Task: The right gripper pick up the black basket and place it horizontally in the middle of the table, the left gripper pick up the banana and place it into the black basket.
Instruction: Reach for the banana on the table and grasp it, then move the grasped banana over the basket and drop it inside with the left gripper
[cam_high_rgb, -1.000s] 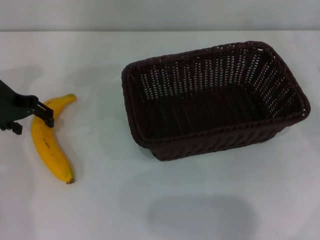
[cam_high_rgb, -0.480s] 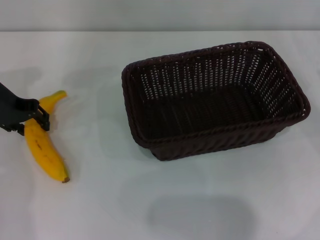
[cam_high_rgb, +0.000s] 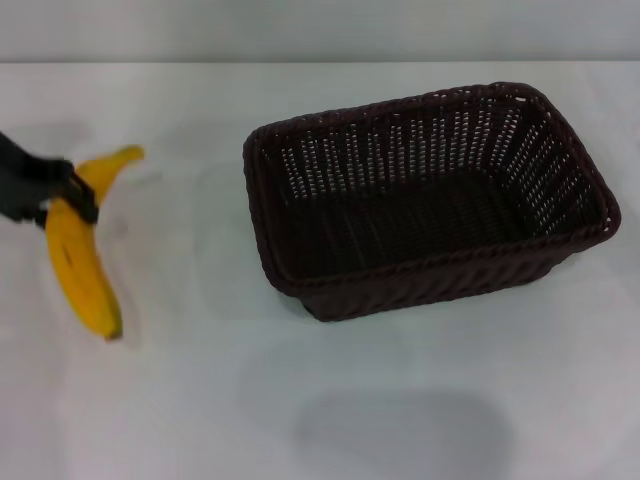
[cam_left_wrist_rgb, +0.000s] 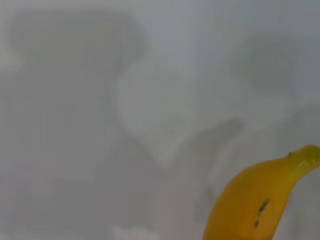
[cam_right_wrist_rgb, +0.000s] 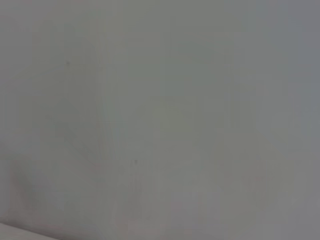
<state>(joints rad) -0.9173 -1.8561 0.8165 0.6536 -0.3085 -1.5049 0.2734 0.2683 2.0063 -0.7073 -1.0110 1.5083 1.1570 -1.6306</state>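
Observation:
The black basket (cam_high_rgb: 430, 200) stands upright on the white table (cam_high_rgb: 330, 400), right of centre, long side across my view, and it holds nothing. My left gripper (cam_high_rgb: 62, 198) is at the far left, shut on the yellow banana (cam_high_rgb: 78, 260) near its stem end. The banana hangs lifted above the table, dark tip toward me. It also shows in the left wrist view (cam_left_wrist_rgb: 260, 202) over bare tabletop. The right gripper is out of view; its wrist view shows only plain white surface.
A soft shadow lies on the table (cam_high_rgb: 400, 435) in front of the basket. Bare white tabletop lies between the banana and the basket.
The left gripper closed on the banana, turned it and raised it off the table, shifting slightly left and back. The basket has not moved.

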